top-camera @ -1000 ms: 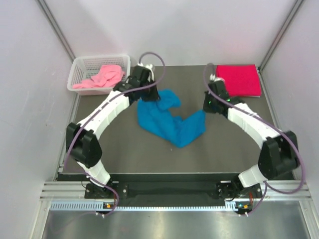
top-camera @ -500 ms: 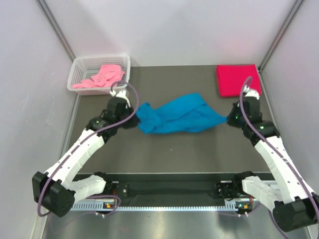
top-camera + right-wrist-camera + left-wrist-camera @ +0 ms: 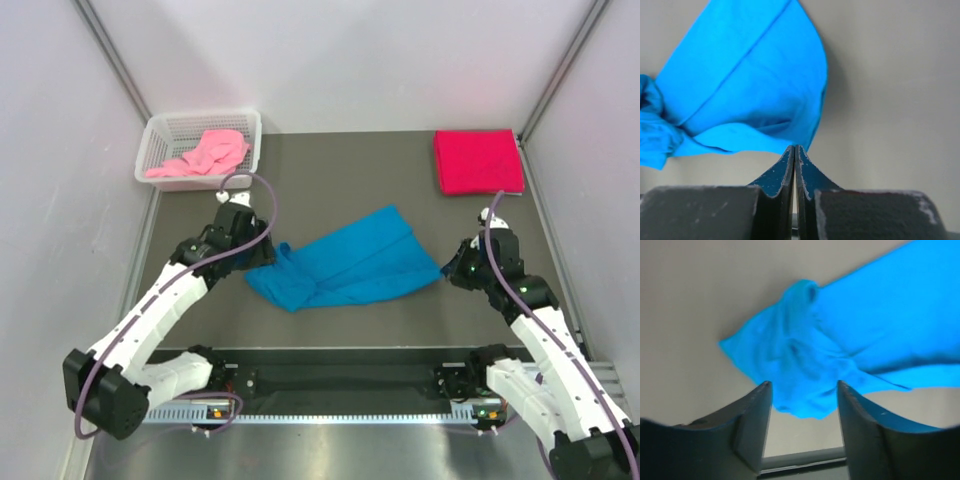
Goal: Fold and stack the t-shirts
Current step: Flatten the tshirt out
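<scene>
Blue t-shirt (image 3: 345,265) lies stretched across mid-bench (image 3: 340,170) between the arms. Left end effector (image 3: 802,390) stands open at its bunched left end, holding nothing. Right end effector (image 3: 795,147) is pinched tight on the shirt's right corner. Red t-shirt (image 3: 478,162) sits folded far right, pink t-shirt (image 3: 205,155) in the basket (image 3: 160,125)

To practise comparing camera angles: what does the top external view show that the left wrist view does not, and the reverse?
Top external only: the folded red t-shirt and the pink t-shirt in the basket. Left wrist only: the left gripper close up, jaws open, before the bunched end of the blue t-shirt. Both: the blue t-shirt lying on the table.
</scene>
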Tool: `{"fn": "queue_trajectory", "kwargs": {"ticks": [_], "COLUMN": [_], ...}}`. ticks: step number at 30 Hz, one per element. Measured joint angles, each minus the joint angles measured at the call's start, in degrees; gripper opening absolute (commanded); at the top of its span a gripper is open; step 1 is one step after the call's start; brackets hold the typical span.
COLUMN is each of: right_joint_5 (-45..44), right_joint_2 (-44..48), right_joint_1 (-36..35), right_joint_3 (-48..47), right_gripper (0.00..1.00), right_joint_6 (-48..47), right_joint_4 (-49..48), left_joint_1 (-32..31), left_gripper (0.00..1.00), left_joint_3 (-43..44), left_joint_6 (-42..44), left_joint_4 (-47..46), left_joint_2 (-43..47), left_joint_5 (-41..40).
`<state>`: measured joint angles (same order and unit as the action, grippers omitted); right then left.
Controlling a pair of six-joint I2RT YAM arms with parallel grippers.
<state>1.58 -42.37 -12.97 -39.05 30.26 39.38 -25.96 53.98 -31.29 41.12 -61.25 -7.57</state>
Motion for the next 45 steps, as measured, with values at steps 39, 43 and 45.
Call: {"fn": "queue_trajectory", "kwargs": {"ticks": [39, 43, 45], "right_joint_5": [3.6, 6.8, 8.1], "right_joint_2": [-6.5, -5.5, -3.4], "right_joint_1": [15.4, 15.4, 15.4], "right_joint_3": [-6.5, 3.2, 4.4], "right_gripper": [0.00, 0.00, 0.00], "right_joint_6": [-2.1, -1.1, -0.6], "right_joint_4": [-0.9, 1.6, 1.9], "left_joint_1": [5.4, 5.5, 5.4], "left_gripper": [0.52, 0.53, 0.53], "left_joint_3": [-10.4, -11.9, -9.9], "left_joint_6": [-5.2, -6.2, -5.8], "left_joint_4": [-5.1, -1.2, -0.3], "left_joint_2": [-2.4, -0.7, 0.7], "left_joint_5": [2.4, -1.6, -2.5]}}
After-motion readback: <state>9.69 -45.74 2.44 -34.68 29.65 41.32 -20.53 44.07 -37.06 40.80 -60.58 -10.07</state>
